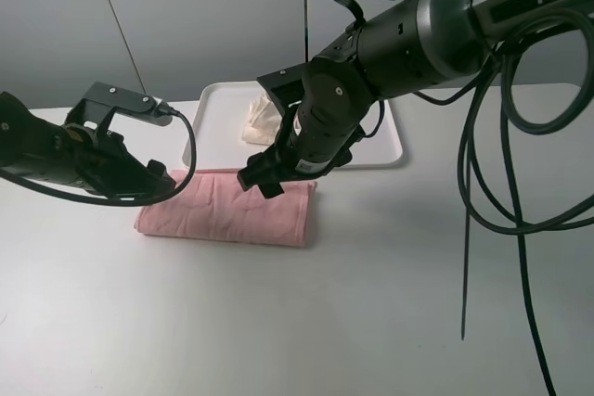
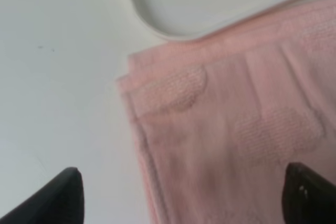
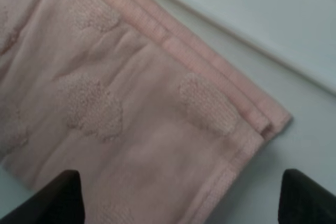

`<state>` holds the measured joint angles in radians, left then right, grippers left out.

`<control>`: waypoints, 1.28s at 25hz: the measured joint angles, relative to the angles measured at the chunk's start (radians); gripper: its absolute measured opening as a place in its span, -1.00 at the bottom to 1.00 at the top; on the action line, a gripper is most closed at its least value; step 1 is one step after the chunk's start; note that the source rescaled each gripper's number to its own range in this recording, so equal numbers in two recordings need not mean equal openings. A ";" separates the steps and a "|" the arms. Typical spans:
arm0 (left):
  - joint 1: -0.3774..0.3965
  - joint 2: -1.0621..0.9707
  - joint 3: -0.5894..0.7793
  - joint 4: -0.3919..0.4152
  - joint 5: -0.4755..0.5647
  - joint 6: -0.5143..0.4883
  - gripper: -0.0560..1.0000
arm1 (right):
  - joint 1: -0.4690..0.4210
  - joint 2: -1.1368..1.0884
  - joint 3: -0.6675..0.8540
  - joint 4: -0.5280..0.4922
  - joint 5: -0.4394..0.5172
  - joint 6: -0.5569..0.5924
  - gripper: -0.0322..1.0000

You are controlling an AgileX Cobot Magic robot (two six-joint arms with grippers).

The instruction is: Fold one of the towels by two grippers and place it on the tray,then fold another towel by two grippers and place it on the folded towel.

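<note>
"PiPER" on the right arm [image 1: 436,30]

The pink towel [image 1: 232,215] is a soft, even pink. Its terry surface is embossed with raised, rounded patches of the same pink and edged with plain, smoother bands. The cream towel [image 1: 260,118] is off-white with a faint yellowish tint, slightly warmer than the plain white tray [image 1: 380,141]. The table [image 1: 325,322] is plain white and the wall [image 1: 204,16] pale grey. The left gripper [image 2: 186,198], right gripper [image 3: 178,198] and cables [image 1: 483,183] are black. The right arm [image 1: 436,30] is dark grey with white PiPER lettering.
</note>
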<state>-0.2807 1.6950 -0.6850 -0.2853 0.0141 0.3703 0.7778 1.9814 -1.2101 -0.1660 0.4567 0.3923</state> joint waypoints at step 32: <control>0.121 0.286 -0.446 0.330 0.695 -0.469 0.99 | -0.099 0.002 0.000 0.301 0.170 -0.229 1.00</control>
<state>-0.1595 1.9812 -1.1313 0.0447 0.7092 -0.0990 0.6784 1.9837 -1.2101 0.1352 0.6266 0.1630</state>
